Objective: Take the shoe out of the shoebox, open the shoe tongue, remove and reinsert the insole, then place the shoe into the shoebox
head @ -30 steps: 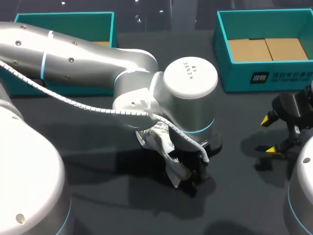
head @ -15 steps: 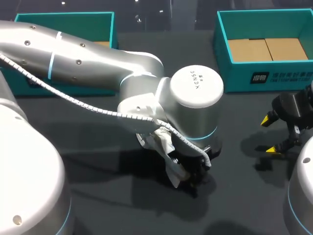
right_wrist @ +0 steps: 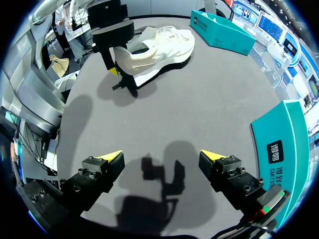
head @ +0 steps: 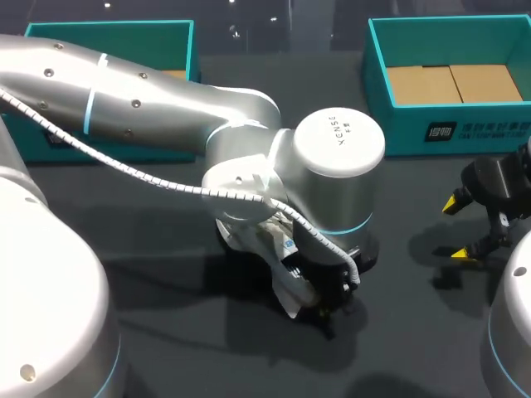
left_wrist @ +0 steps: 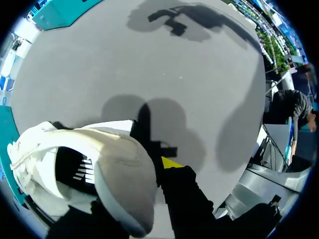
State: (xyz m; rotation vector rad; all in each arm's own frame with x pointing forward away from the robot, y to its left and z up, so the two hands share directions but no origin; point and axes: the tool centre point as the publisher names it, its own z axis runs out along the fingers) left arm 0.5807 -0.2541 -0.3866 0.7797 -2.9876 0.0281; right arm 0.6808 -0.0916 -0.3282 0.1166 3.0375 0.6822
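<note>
Head view has the left arm (head: pixel 166 116) coming in from its side and reaching past the middle of the dark counter (head: pixel 166 332), its big round wrist hanging right over the white shoe (head: pixel 270 245). The shoe is out on the counter near the middle, well apart from both boxes, with crumpled white upper showing from under the wrist. From the left wrist view, the left fingers (left_wrist: pixel 187 199) are closed onto the shoe's heel. One black finger with a yellow tip lies tight against the outside of the heel wall, while the other is mostly hidden behind the heel and the dark opening of the shoe. The right wrist view looks across the counter and shows the same grip from the side: the shoe lies on its sole with the toe pointing away from the left arm, and the heel is pinched under the black gripper body. The right fingers (right_wrist: pixel 102 167) hover spread wide over bare counter with nothing between them, off at the right side and well apart from the shoe. A teal shoebox (head: pixel 398 137) with a brown cardboard floor sits at the far right of the counter, just beyond the right fingers. A second teal box (head: pixel 108 29) sits at the far left, partly behind the left arm.
</note>
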